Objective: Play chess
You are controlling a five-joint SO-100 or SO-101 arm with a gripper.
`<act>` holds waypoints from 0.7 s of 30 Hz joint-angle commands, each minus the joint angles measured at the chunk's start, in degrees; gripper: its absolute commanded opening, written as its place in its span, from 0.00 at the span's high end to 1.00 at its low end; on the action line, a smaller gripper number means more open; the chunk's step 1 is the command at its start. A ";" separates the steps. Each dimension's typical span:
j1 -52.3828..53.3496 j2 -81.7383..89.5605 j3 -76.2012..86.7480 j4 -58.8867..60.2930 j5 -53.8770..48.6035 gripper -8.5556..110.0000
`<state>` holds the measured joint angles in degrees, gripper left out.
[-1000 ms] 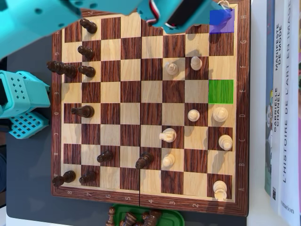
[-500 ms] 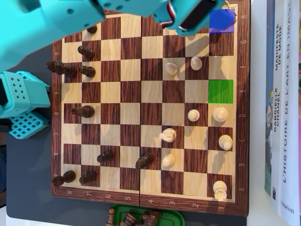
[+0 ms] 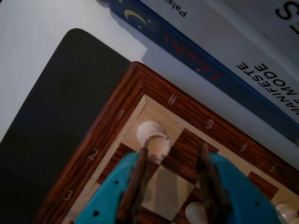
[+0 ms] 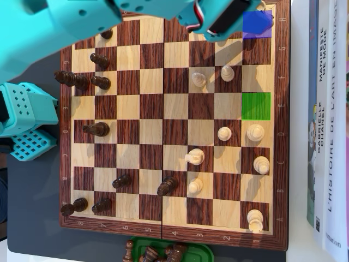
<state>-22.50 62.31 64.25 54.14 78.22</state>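
Observation:
The wooden chessboard (image 4: 174, 228) fills the overhead view, with a blue-marked corner square (image 4: 256, 25) and a green-marked square (image 4: 256, 106). My teal arm (image 4: 136, 8) reaches across the top edge toward the blue corner. In the wrist view my gripper (image 3: 172, 156) is open above the H1 corner. A white piece (image 3: 152, 136) stands on the corner square, just past the left fingertip (image 3: 141, 156) and outside the gap. Nothing is held. A second white piece (image 3: 196, 213) shows low by the right finger. White pieces such as (image 4: 228, 72) occupy the right half and dark pieces such as (image 4: 97, 129) the left.
Books (image 4: 327, 120) lie along the board's right side. A green tray (image 4: 192, 252) with captured dark pieces sits below the board. The teal arm base (image 4: 24, 117) stands at the left on a black mat (image 4: 32, 218).
Over the last second the arm lowered slightly near the blue corner. In the last half second it has barely moved.

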 commanded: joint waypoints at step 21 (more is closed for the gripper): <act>-0.97 -1.93 -4.75 2.11 0.53 0.80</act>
<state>-23.29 60.56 63.02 56.16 78.40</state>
